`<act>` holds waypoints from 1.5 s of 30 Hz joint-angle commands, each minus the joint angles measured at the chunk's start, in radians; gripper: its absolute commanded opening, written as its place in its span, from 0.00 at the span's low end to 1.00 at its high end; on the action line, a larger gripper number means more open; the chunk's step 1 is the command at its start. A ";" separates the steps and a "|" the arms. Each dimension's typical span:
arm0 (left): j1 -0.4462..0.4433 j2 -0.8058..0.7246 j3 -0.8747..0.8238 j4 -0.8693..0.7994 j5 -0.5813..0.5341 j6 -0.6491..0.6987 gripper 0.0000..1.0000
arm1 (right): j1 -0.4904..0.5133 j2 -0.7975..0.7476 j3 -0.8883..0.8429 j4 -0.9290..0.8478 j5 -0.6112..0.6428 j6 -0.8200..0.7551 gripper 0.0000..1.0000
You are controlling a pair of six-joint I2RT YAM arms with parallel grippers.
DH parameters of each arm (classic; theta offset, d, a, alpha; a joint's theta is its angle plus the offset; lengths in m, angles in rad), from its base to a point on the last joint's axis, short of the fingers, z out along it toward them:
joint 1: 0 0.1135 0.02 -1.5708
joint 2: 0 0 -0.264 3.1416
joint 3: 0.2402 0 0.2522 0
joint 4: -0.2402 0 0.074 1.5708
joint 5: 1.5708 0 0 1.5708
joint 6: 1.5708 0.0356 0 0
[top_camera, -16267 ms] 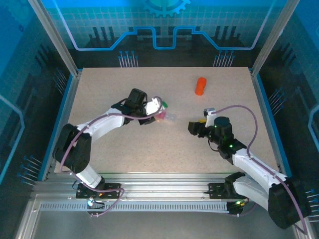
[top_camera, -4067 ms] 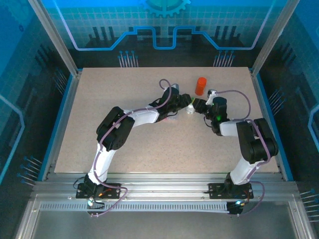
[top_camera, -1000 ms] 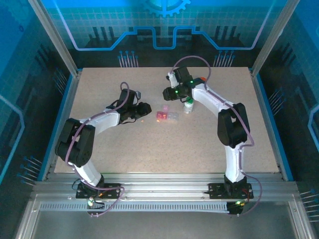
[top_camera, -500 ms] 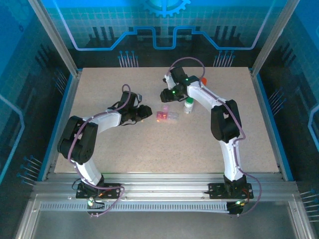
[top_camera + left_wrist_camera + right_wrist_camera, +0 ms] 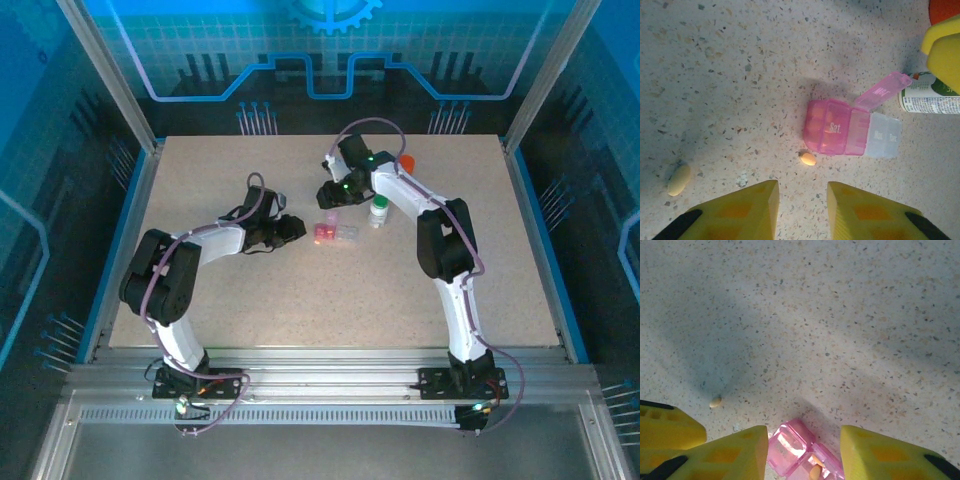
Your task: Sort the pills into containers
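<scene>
- Compared with a second earlier: right tool [image 5: 327, 194] drifted slightly toward the left tool [image 5: 290, 229]; pill box [image 5: 336, 233] unmoved between them.
- Left tool, seen from its wrist [image 5: 800, 186]: jaws a little apart, gripping nothing, bare table [image 5: 300, 300] between them.
- Right tool [image 5: 804, 432]: spread wider, empty, hovering with the box's pink end just beneath its fingertips.
- Straight ahead of the left tool: pill box with pink lid [image 5: 882, 92] raised; orange pill [image 5: 808, 159] just beyond the fingertips; pale pill [image 5: 679, 179] off to the left.
- White bottle [image 5: 379, 211] just beside the right tool; orange bottle [image 5: 406, 161] behind it.
- Table edges well apart from both tools; open room on their near side.
</scene>
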State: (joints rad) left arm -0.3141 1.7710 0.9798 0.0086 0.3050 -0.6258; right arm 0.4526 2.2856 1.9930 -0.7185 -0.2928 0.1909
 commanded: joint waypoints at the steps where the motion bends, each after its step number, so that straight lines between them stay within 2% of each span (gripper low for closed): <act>1: 0.003 0.006 -0.010 0.017 0.019 0.007 0.32 | 0.015 0.032 0.042 -0.062 -0.047 -0.042 0.43; 13: 0.003 0.014 -0.010 0.024 0.024 0.005 0.32 | 0.017 0.035 0.040 -0.055 0.004 -0.069 0.46; 22: 0.003 0.016 -0.016 0.024 0.021 0.009 0.32 | 0.019 0.080 0.034 -0.072 -0.030 -0.081 0.46; 33: 0.003 0.015 -0.008 0.018 0.012 0.009 0.32 | 0.031 -0.037 -0.040 -0.055 -0.053 -0.090 0.46; 45: 0.003 0.019 -0.016 0.028 0.006 -0.004 0.32 | 0.046 -0.093 -0.171 0.012 -0.050 -0.068 0.46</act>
State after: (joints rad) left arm -0.3141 1.7725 0.9787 0.0319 0.3046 -0.6266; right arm 0.4797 2.2292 1.8477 -0.7200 -0.3256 0.1192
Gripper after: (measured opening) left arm 0.317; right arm 0.459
